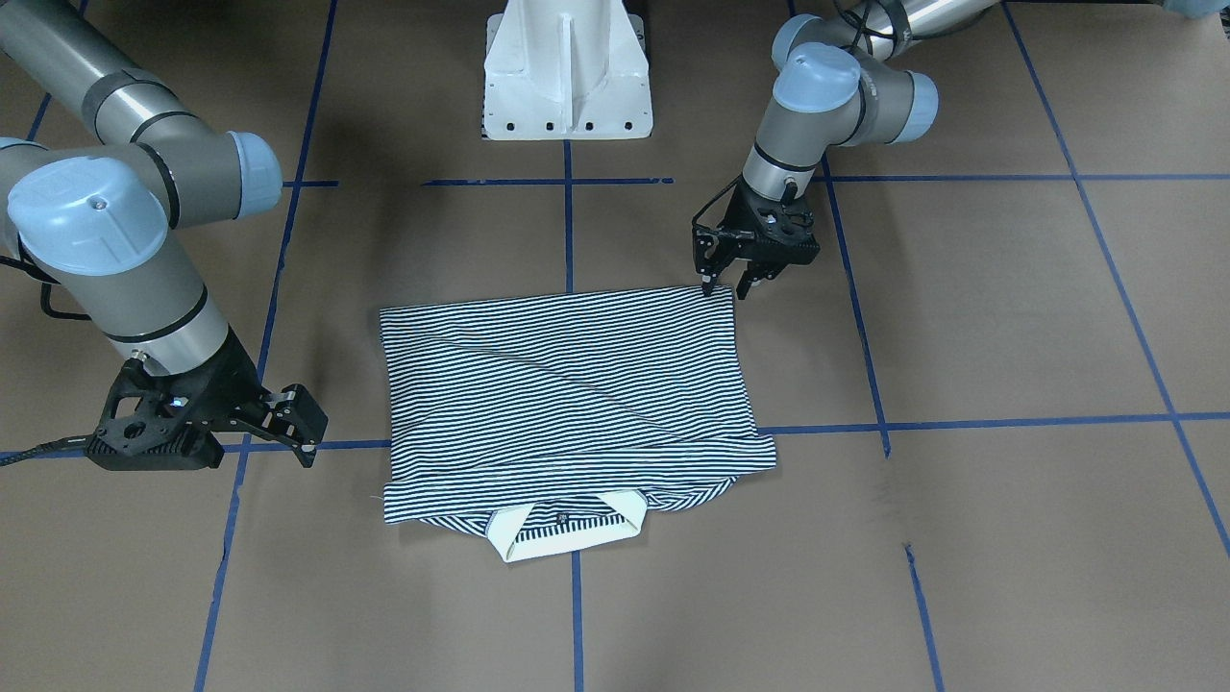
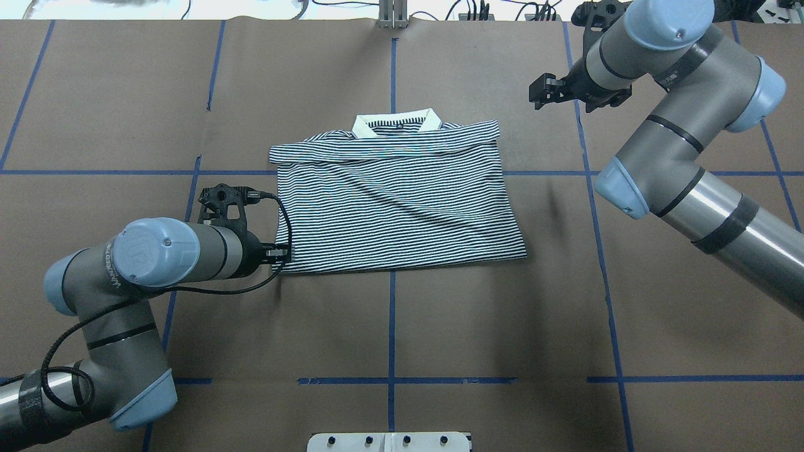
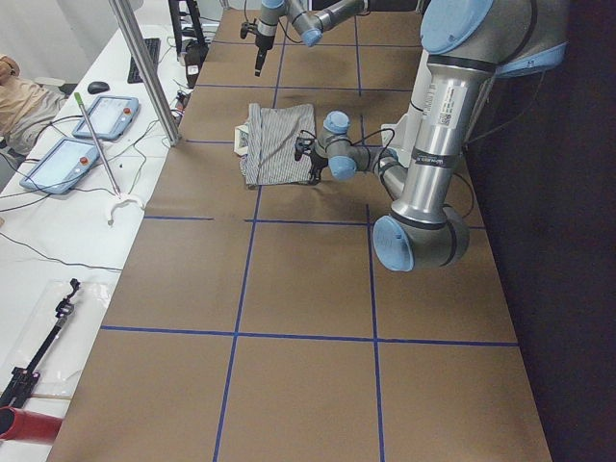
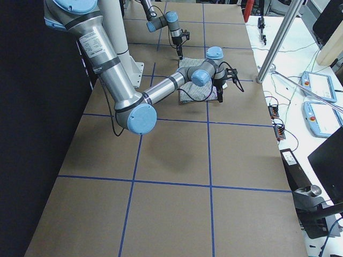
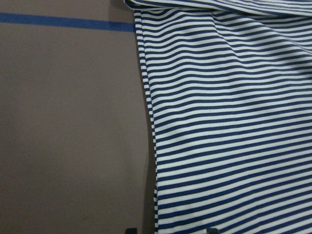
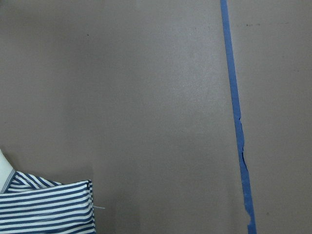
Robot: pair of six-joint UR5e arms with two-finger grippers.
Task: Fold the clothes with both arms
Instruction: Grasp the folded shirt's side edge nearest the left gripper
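Observation:
The striped polo shirt (image 1: pixel 567 394) (image 2: pixel 396 194) lies flat on the brown table, folded into a rough rectangle. Its cream collar (image 1: pixel 567 524) (image 2: pixel 396 122) is at the end far from the robot. My left gripper (image 1: pixel 726 286) (image 2: pixel 279 254) is low at the shirt's near left corner and open. In the left wrist view its two tips stand wide apart over the shirt's (image 5: pixel 234 122) side edge. My right gripper (image 1: pixel 306 428) (image 2: pixel 540 93) hovers open and empty off the shirt's far right side. The right wrist view catches only a shirt corner (image 6: pixel 44 204).
The white pedestal base (image 1: pixel 567 67) (image 2: pixel 389 441) stands at the robot's side of the table. Blue tape lines (image 2: pixel 392 314) grid the brown surface. A metal post (image 3: pixel 144 67) and a bench with tablets (image 3: pixel 58 164) and cables run along the far edge.

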